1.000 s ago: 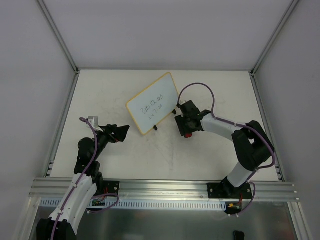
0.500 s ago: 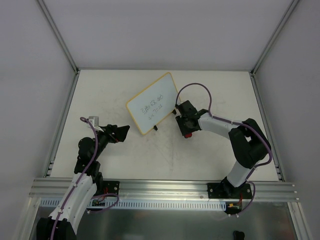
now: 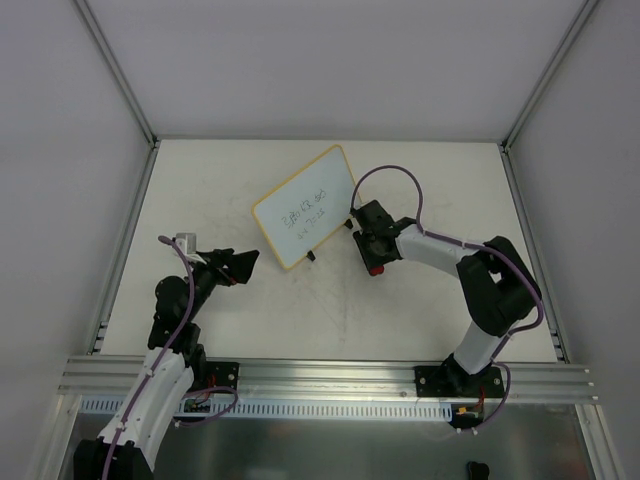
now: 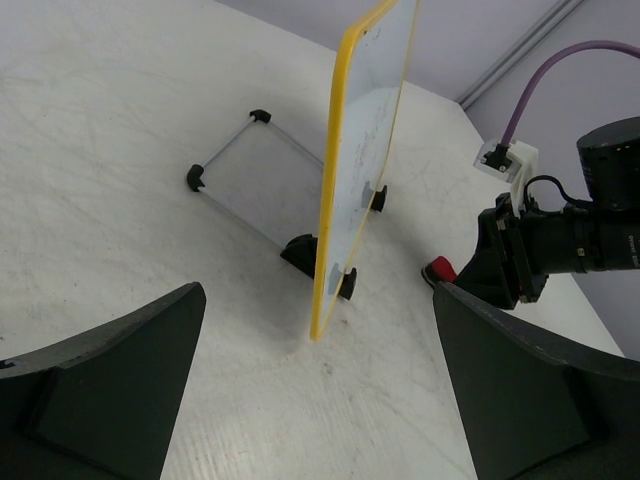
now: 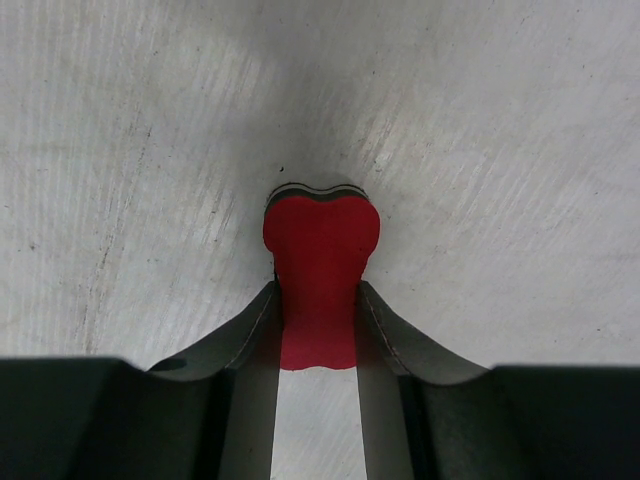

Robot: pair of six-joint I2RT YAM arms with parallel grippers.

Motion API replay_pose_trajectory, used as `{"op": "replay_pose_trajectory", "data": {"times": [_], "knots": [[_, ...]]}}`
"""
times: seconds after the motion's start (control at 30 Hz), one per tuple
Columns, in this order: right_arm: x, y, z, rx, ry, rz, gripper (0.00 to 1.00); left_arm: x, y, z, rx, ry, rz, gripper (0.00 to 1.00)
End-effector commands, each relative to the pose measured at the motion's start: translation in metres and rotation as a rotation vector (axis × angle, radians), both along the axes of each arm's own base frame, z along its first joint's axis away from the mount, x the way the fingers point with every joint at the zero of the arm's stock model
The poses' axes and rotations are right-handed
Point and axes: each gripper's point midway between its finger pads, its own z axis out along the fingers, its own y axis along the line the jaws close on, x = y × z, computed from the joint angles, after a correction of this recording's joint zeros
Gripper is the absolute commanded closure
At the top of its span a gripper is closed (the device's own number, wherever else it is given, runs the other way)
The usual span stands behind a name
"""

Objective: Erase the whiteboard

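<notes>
The whiteboard [image 3: 305, 206] stands tilted on small black feet in the middle of the table, with dark handwriting on its face. In the left wrist view it shows edge-on with its yellow frame [image 4: 352, 180]. My right gripper [image 3: 375, 262] is down at the table just right of the board, shut on the small red eraser [image 5: 320, 270], whose sides are squeezed between the fingers. The eraser also shows in the left wrist view [image 4: 440, 270]. My left gripper [image 3: 243, 264] is open and empty, a little left of the board's near corner.
The board's wire stand [image 4: 250, 170] with black corner pieces lies on the table behind it. Aluminium posts and grey walls close in the table on three sides. A purple cable [image 3: 400, 185] loops above the right wrist.
The right gripper has shifted slightly with the eraser, staying low beside the board. The left arm has not moved.
</notes>
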Motion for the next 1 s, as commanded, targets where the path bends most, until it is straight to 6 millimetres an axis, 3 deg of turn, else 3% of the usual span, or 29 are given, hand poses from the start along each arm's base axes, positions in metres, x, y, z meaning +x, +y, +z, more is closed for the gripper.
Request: {"op": "replay_pose_trajectory", "data": {"times": [0.0,0.3,0.43,0.5,0.53,0.6,0.67,0.7,0.73,0.87,0.97], "knots": [[0.007,0.008,0.027,0.051,-0.068,0.008,1.0,-0.004,-0.004,0.025,-0.004,-0.106,-0.024,0.01],[0.008,0.041,0.081,0.286,-0.178,0.066,1.0,-0.004,-0.003,0.044,-0.04,-0.178,-0.017,0.01],[0.016,0.062,0.112,0.374,-0.267,0.119,1.0,0.01,0.001,0.037,-0.035,-0.13,0.019,0.01],[0.012,0.077,0.128,0.434,-0.289,0.174,1.0,0.015,-0.005,0.032,-0.046,-0.104,-0.012,0.01],[0.015,0.085,0.137,0.461,-0.318,0.188,1.0,0.015,-0.011,0.045,-0.061,-0.152,-0.046,0.01],[0.009,0.099,0.151,0.516,-0.334,0.236,1.0,0.024,-0.017,0.047,-0.067,-0.134,-0.079,0.03],[0.01,0.119,0.181,0.625,-0.421,0.279,1.0,0.035,-0.022,0.05,-0.061,-0.125,-0.104,0.05],[0.009,0.117,0.175,0.611,-0.416,0.272,1.0,0.037,-0.025,0.054,-0.06,-0.139,-0.122,0.05],[0.011,0.123,0.19,0.653,-0.475,0.278,1.0,0.039,-0.028,0.058,-0.058,-0.154,-0.139,0.05],[0.017,0.132,0.197,0.686,-0.533,0.296,1.0,0.045,-0.039,0.074,-0.034,-0.216,-0.228,0.07],[0.023,0.14,0.191,0.663,-0.527,0.316,1.0,0.048,-0.047,0.08,-0.053,-0.214,-0.311,0.11]]}}
